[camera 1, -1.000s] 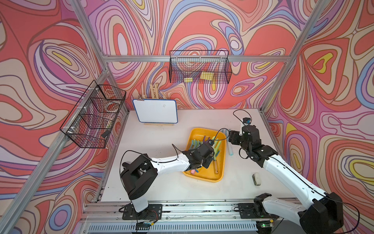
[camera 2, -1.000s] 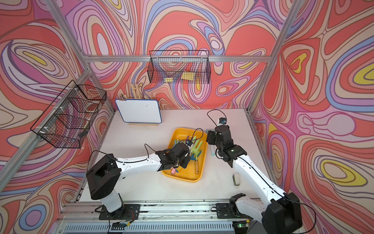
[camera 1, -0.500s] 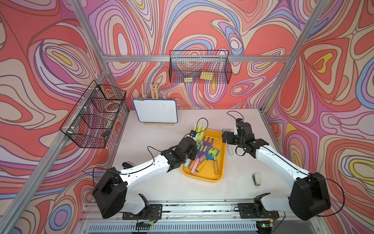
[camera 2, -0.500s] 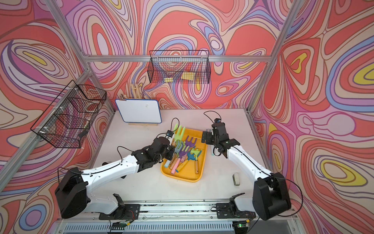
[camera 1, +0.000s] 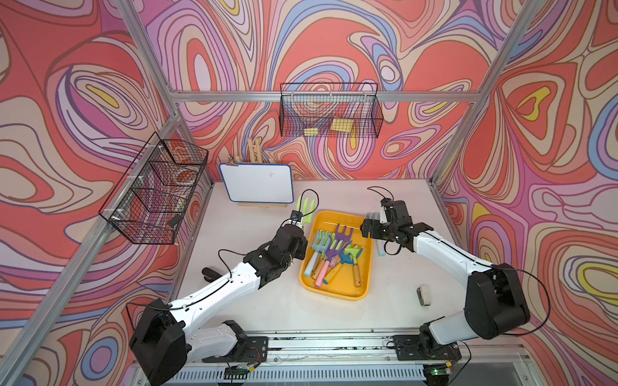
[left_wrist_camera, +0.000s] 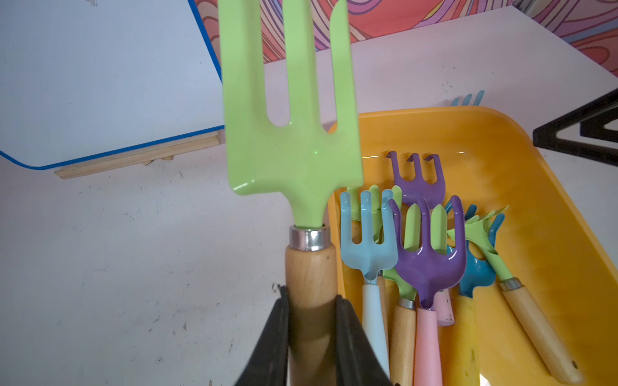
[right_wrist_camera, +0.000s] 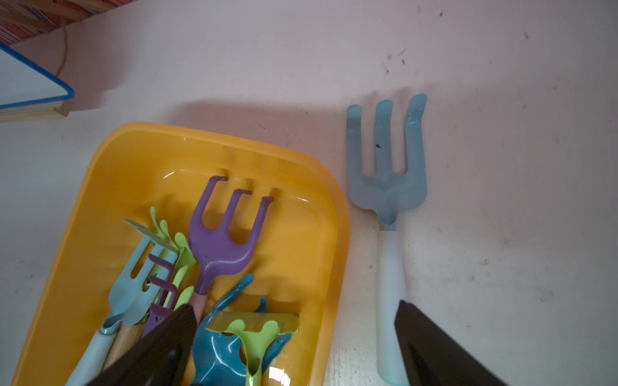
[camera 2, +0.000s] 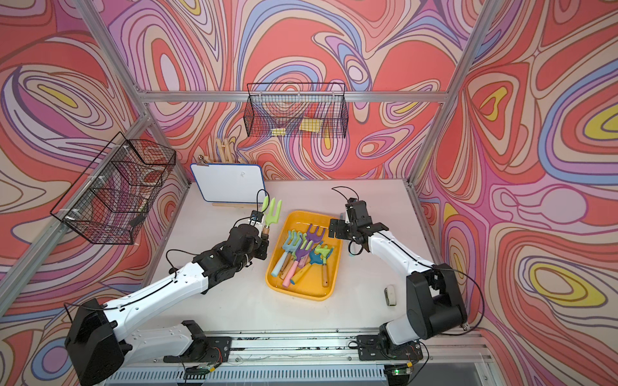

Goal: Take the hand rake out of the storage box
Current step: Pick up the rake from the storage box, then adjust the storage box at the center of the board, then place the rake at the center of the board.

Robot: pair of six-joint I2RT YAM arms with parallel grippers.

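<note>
The storage box (camera 1: 334, 296) (camera 2: 301, 295) is a yellow-orange tray in mid-table, also in the wrist views (left_wrist_camera: 535, 187) (right_wrist_camera: 133, 173). Several coloured rakes (camera 1: 331, 254) lie in it. My left gripper (camera 1: 299, 230) (camera 2: 264, 235) (left_wrist_camera: 312, 300) is shut on the wooden handle of a green hand rake (camera 1: 306, 210) (camera 2: 272, 214) (left_wrist_camera: 291, 150). It holds the rake off the table just outside the box's far left corner, tines towards the whiteboard. My right gripper (camera 1: 369, 227) (camera 2: 336, 229) (right_wrist_camera: 294, 305) stands open over the box's far right edge. A pale blue rake (right_wrist_camera: 386, 187) (camera 1: 379, 247) lies on the table beside that edge.
A whiteboard (camera 1: 257, 182) leans at the back left of the table. Black wire baskets hang on the back wall (camera 1: 329, 115) and the left wall (camera 1: 153, 194). A small white object (camera 1: 424, 295) lies at the front right, and a black object (camera 1: 210, 272) near the left edge.
My left gripper has lifted the green rake out of the box and carried it to the far left corner. My right gripper has opened wider and come down and left to the box's far right edge.
</note>
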